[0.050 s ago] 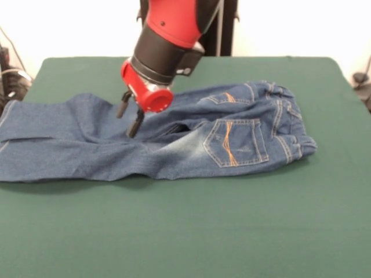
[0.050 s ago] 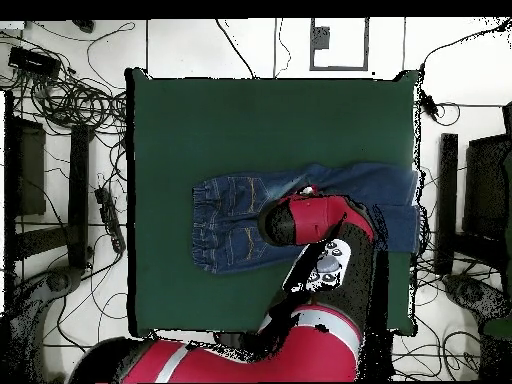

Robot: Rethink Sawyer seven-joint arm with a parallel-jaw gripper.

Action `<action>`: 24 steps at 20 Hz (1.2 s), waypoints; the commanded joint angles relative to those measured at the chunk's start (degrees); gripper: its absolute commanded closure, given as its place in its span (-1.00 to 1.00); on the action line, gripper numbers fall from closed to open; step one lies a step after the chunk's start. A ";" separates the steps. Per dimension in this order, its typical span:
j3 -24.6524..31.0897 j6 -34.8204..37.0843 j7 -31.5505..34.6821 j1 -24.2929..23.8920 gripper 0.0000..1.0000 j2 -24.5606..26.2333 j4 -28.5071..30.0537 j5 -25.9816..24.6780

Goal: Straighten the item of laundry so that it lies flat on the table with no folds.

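The jeans lie on the worktop, back side up, with both back pockets and their orange stitching exposed. In the front view the waistband is at the right end and the legs extend to the left, reaching the left edge of the picture. The two legs lie side by side and overlap along the middle, where a dark fold line runs from the crotch area toward the left. The waistband is bunched and wrinkled, and a faded whitish patch shows on the seat and upper leg. In the overhead view the jeans occupy the middle band of the worktop, with the waistband toward the picture's left and the legs reaching the right edge of the green cloth. The end effector is positioned above the far leg, just left of the crotch. Its two dark fingers point downward and stand apart, with nothing clamped between them; the tips are at or just above the denim, and contact cannot be confirmed. In the overhead view the arm covers the middle of the jeans and hides the fingers.
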 commanded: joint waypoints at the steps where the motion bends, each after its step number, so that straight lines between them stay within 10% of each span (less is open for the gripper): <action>1: -0.52 -3.71 12.34 1.89 -1.00 5.94 4.93 4.74; 24: -11.09 -15.98 12.24 6.52 -1.00 13.26 8.13 16.83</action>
